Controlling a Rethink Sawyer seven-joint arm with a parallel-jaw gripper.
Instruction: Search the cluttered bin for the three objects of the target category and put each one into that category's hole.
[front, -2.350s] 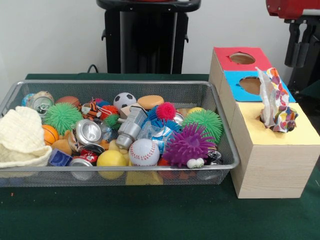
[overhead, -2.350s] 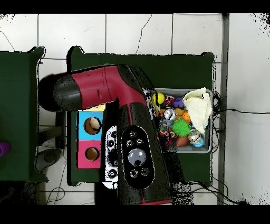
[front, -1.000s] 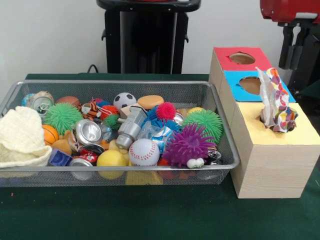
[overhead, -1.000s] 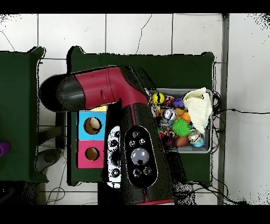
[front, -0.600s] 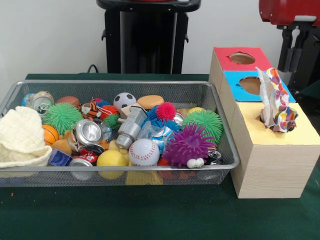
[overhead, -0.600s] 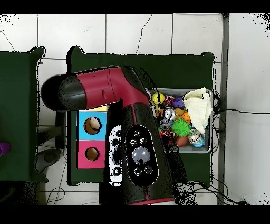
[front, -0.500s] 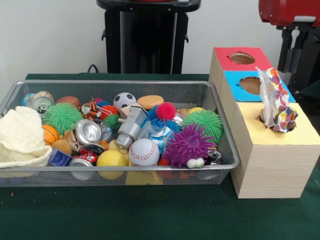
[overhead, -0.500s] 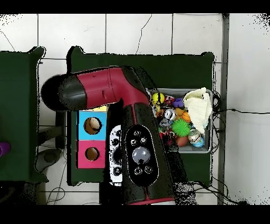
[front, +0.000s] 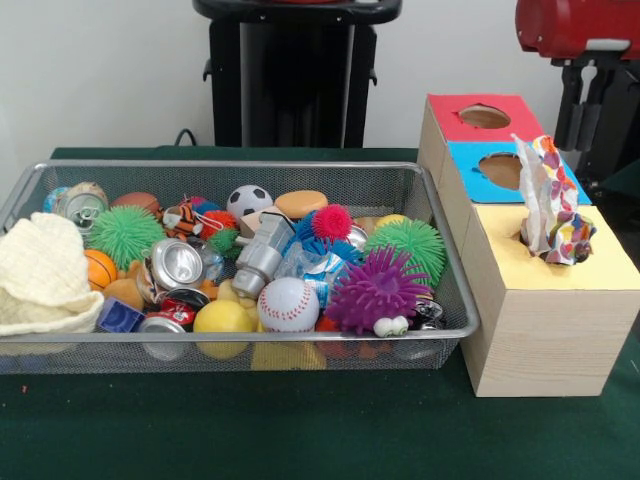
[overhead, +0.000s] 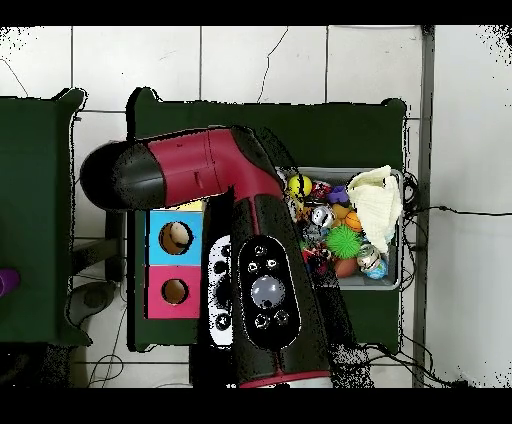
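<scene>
The red-and-black arm (front: 578, 28) has edged a little further left along the top right corner of the front view since two seconds ago; nothing in the wire bin (front: 455, 300) has shifted. The hand (front: 585, 95) hangs dark at the right edge behind the box, and whether it is open or closed cannot be told. No writing is legible on the crushed cans (front: 176, 263). Balls, spiky toys and a cream cloth (front: 40, 275) fill the bin at centre left. A patterned cloth (front: 550, 205) sticks from the yellow hole (front: 527, 236) of the wooden box (front: 545, 320) at right. Green felt covers the surface (front: 300, 425); overhead, the arm hides the bin's left end and much of the box.
</scene>
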